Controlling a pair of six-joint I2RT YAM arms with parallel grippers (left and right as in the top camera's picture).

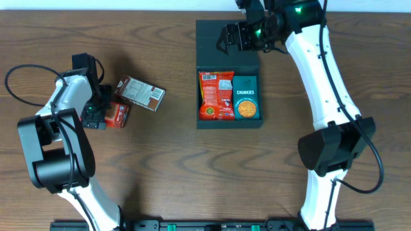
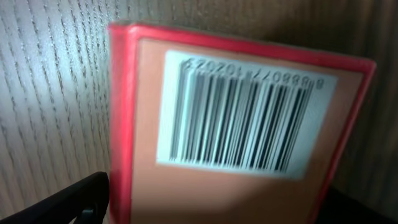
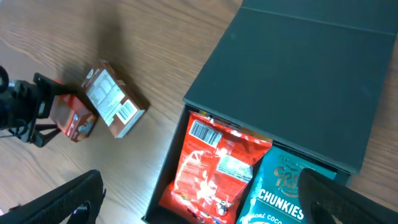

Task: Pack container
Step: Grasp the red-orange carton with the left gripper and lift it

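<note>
Container [image 1: 209, 48] sits centre-far on the table, flap lid laid open behind it. Inside, side by side: red snack pouch [image 1: 216, 96], teal Chunkies pack [image 1: 245, 97]. My right claw [image 1: 230, 40] hangs over the lid, spread wide, holding nothing. My left claw [image 1: 106, 110] is spread wide at a small red carton [image 1: 119, 114]; contact unclear. Brown carton [image 1: 140, 94] is just beside it.

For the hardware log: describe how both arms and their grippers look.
The left arm and right arm have glossy white rounded links joined by bulky black joints. A thin black cable loops off each. The left gripper and right gripper are black, two-fingered. Green lights glow near the right wrist.
</note>
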